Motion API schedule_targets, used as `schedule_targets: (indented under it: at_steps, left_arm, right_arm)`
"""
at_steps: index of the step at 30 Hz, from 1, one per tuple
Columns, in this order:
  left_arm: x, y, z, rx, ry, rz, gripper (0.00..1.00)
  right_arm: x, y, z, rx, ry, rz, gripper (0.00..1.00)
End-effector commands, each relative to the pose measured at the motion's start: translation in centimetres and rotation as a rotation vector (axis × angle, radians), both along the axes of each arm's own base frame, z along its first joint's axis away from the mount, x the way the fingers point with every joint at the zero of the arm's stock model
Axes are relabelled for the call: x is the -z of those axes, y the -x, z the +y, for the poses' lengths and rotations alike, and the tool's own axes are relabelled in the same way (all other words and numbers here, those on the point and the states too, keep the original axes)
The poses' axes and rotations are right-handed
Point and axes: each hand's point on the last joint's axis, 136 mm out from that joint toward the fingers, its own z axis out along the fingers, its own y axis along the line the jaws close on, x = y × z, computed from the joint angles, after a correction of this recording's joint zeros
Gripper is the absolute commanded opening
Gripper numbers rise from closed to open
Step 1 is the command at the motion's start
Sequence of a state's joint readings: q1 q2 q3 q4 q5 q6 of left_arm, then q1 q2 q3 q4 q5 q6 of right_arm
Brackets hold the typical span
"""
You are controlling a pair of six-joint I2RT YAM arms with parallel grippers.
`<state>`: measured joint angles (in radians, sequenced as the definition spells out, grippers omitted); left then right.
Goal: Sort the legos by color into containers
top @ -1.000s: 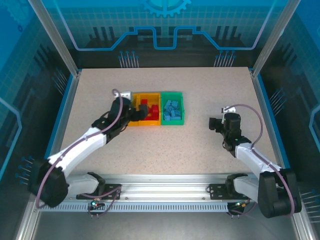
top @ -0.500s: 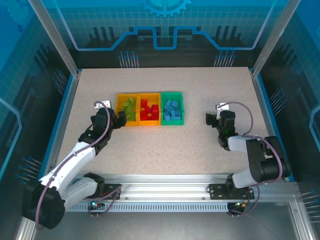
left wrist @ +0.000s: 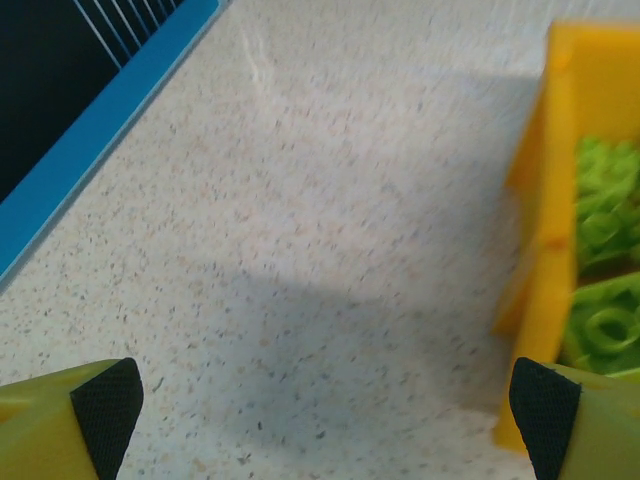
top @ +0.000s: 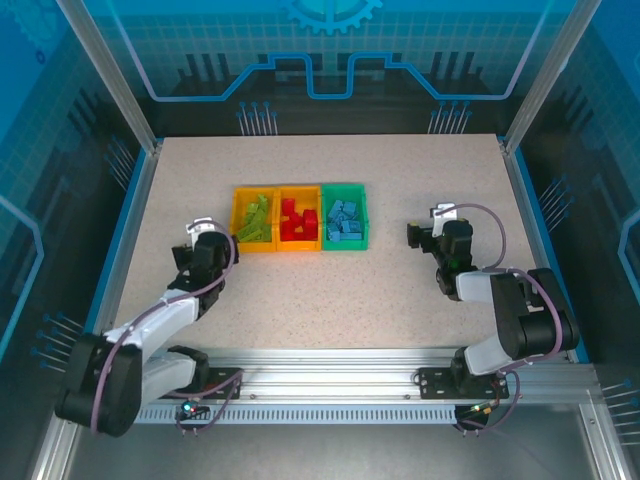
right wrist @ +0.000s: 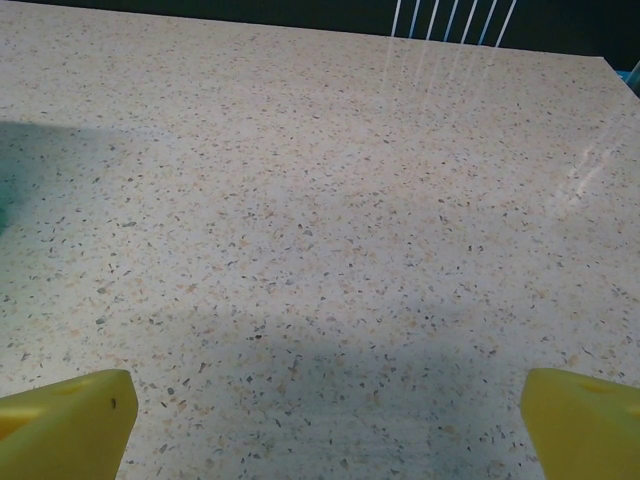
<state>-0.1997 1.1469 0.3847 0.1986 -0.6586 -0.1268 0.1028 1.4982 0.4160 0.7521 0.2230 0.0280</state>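
left gripper (top: pixel 207 238): well left of the green bin (top: pixel 346 244) and nearer the arm bases, low over the counter (top: pixel 330 300); jaws spread wide, nothing between them
left gripper, wrist view (left wrist: pixel 325 405): black pads (left wrist: pixel 105 400) in both bottom corners, bare speckled counter between them, blue border strip (left wrist: pixel 100 130) at upper left
left orange-yellow bin (top: pixel 237 214): two places left of the green bin, same row; in the left wrist view its wall (left wrist: pixel 548 250) is close to the pad at frame right, contact unclear
lime green legos (top: pixel 256 216): piled inside the left orange-yellow bin; blurred in the left wrist view (left wrist: pixel 605 200)
middle orange-yellow bin (top: pixel 298 189): touching the green bin's left side
red legos (top: pixel 297 220): heaped inside the middle orange-yellow bin
green bin: right end of the row of three, upright on the counter, toward the far half
light blue legos (top: pixel 344 220): all inside the green bin, loosely piled
right gripper (top: pixel 420 234): right of the green bin, apart from it, fingers pointing toward the far edge of the counter
right gripper, wrist view (right wrist: pixel 325 410): yellow fingers (right wrist: pixel 65 420) in the bottom corners, jaws wide apart, holding nothing, speckled counter (right wrist: pixel 320 200) ahead
loose legos: none seen on the counter around the green bin
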Motion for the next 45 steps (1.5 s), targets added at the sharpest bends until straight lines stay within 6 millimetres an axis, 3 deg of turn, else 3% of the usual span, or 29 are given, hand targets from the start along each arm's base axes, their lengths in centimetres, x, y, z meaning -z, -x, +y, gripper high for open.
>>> schedule_targets:
  at_steps: [1, 6, 12, 15, 18, 21, 22, 27, 45]
  left_arm:
    - [-1.7, -2.3, 0.0, 0.021, -0.036, -0.099, 0.99]
    - [-2.6, -4.5, -2.8, 0.199, 0.004, -0.217, 0.99]
    - [-2.8, -6.0, -3.6, 0.284, 0.07, -0.275, 0.99]
    - [-2.1, -6.7, -3.6, 0.297, 0.073, -0.271, 0.99]
    - [-0.6, -7.0, -2.0, 0.25, 0.078, -0.345, 0.99]
    - [-0.1, -7.2, -3.2, 0.309, 0.108, -0.274, 0.99]
    - [-0.1, -7.6, -3.8, 0.349, 0.102, -0.272, 0.99]
    - [0.2, -8.0, -2.4, 0.285, 0.145, -0.249, 0.99]
    - [0.1, -7.9, -2.4, 0.29, 0.138, -0.252, 0.99]
  right_arm:
    - [-0.6, -0.3, -0.3, -0.001, 0.0, -0.029, 1.0]
    - [-0.5, -0.3, -0.3, -0.001, 0.0, -0.027, 1.0]
    - [-0.5, -0.3, -0.3, 0.0, 0.0, -0.028, 1.0]
    - [-0.5, -0.3, -0.3, 0.0, -0.001, -0.028, 1.0]
    - [-0.5, -0.3, -0.3, -0.002, -0.001, -0.028, 1.0]
    - [-0.5, -0.3, -0.3, 0.0, 0.0, -0.027, 1.0]
    - [-0.5, -0.3, -0.3, -0.001, 0.0, -0.027, 1.0]
    - [-0.5, -0.3, -0.3, -0.001, 0.0, -0.026, 1.0]
    - [-0.5, -0.3, -0.3, 0.0, 0.0, -0.028, 1.0]
